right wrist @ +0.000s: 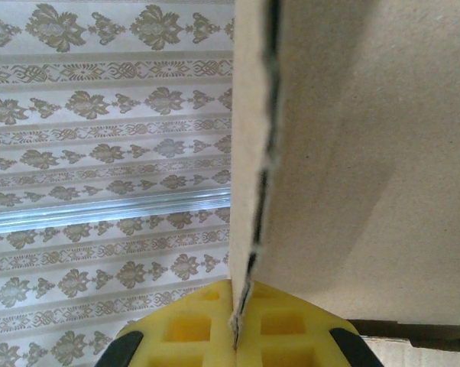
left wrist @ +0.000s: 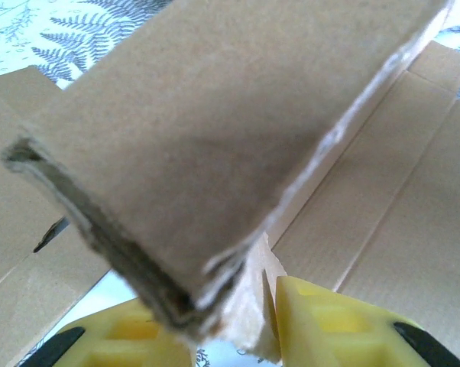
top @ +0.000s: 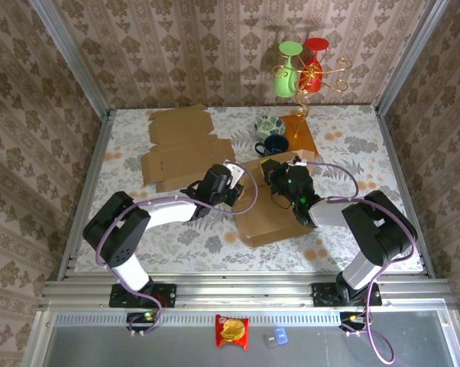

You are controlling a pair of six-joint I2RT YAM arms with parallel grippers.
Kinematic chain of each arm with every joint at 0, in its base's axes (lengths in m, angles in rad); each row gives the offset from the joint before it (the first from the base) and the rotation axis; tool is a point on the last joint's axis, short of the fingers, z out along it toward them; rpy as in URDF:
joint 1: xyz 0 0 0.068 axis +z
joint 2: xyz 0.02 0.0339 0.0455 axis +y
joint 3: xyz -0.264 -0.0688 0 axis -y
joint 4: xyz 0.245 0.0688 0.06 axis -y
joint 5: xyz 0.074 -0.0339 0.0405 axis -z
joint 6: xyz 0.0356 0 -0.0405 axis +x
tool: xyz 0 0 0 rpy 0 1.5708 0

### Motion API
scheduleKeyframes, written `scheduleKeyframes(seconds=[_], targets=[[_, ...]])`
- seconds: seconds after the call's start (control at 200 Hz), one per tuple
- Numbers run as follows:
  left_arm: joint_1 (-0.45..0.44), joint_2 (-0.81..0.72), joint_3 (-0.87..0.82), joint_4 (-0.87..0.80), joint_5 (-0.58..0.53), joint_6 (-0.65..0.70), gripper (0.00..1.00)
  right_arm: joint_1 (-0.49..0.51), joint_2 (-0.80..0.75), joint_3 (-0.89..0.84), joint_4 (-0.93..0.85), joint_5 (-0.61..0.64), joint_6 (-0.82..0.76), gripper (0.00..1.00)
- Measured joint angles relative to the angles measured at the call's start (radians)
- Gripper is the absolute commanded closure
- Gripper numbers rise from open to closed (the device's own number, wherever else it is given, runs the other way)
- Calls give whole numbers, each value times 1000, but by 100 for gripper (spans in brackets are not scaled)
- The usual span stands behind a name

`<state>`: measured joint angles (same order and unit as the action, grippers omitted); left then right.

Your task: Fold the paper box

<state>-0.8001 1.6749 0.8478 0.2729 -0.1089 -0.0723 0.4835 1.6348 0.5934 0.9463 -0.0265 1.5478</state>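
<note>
One red snack packet (top: 232, 330) is lying on the near rail. The left gripper (left wrist: 230, 336) is standing partly spread, its yellow fingers (left wrist: 337, 329) open around a folded, several-layered flap of the single brown cardboard box (top: 262, 222), which is resting mid-table between the two arms. The right gripper (right wrist: 236, 325) is pressing its pads together on a thin upright wall of that box. Beyond, two flat cardboard blanks (top: 180, 153) are lying far left. One patterned mug (top: 270, 125) and one dark blue mug (top: 276, 145) are standing centrally. One green cup (top: 287, 73) and one red cup (top: 314, 69) are hanging from a gold wire stand (top: 302, 107).
</note>
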Motion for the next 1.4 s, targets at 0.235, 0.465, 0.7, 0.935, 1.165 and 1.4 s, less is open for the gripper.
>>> scheduleKeyframes(seconds=[0.235, 0.465, 0.7, 0.935, 1.165, 1.4], targets=[[-31, 41, 20, -1, -103, -68, 69, 6, 0, -6, 8, 13, 0, 100], [-51, 75, 31, 2, -179, -138, 73, 16, -5, -17, 16, 12, 0, 100], [-79, 99, 61, -21, -282, -219, 88, 16, -14, -28, 16, 16, 7, 100], [-106, 126, 109, -88, -373, -304, 100, 16, -33, -28, -14, 22, 19, 100], [-121, 125, 120, -105, -416, -316, 100, 16, -131, -21, -215, -15, -27, 57], [-82, 74, 104, -87, -402, -259, 100, -45, -318, 96, -585, -102, -186, 29]])
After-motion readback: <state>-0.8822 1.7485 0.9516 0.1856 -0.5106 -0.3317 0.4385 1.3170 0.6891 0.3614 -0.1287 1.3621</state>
